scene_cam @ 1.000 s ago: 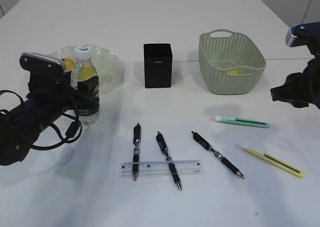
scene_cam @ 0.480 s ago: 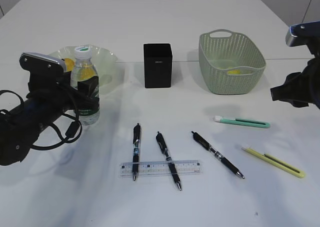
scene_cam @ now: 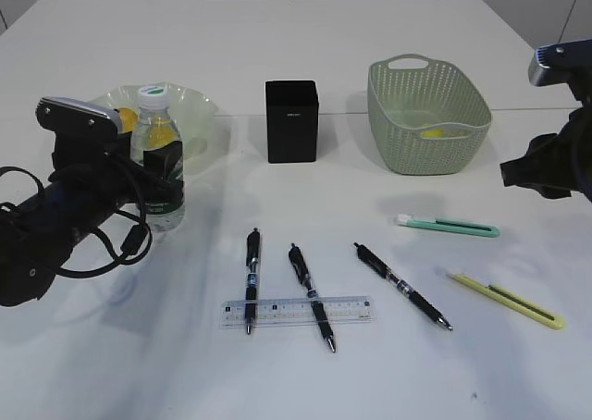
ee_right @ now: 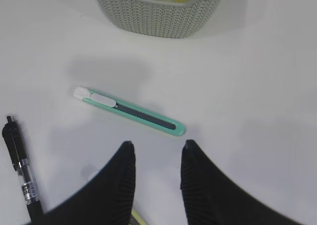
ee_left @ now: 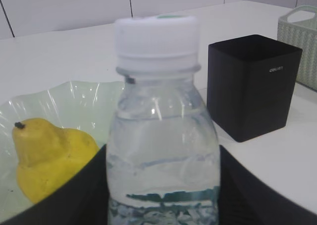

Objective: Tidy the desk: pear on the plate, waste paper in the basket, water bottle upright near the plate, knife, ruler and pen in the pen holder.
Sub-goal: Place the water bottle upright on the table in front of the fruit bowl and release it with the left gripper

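Now | water bottle upright inside left gripper | beside plate

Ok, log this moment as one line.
left gripper: shut on bottle, upright by plate | right gripper: open, empty, above green knife | pear: on plate | pens, ruler: on desk

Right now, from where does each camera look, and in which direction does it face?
Exterior view: in front of the desk, slanting down; both arms at its sides.
Left wrist view: low, level, at the water bottle between the left gripper fingers, pear behind.
Right wrist view: above, facing down at the green knife; right gripper open, empty.
Shared: bottle, pear, pen holder in exterior and left; knife, basket in exterior and right.
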Controlling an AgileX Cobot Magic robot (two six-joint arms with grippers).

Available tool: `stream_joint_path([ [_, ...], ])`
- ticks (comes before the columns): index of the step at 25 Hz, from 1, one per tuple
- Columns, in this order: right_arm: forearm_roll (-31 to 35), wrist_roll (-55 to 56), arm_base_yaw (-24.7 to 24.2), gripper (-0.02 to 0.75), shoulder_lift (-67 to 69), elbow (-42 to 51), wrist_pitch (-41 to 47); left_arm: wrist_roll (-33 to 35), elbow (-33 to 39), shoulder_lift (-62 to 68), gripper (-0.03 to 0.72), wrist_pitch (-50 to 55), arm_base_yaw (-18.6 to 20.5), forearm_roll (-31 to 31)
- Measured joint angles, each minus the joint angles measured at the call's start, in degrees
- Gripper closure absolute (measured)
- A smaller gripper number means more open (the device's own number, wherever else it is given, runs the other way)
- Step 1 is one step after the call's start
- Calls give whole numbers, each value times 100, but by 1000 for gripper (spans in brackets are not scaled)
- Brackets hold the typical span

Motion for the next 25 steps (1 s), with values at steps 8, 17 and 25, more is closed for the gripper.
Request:
stream_joint_path([
  [8, 0, 0, 0, 499, 0, 0, 0, 0, 0, 0, 306, 0, 0, 0],
  [17, 0, 0, 0, 499, 0, 0, -4, 0, 0, 0, 241, 0, 0, 0],
  [25, 0, 0, 0, 499, 0, 0, -4, 0, 0, 2, 236, 0, 0, 0],
])
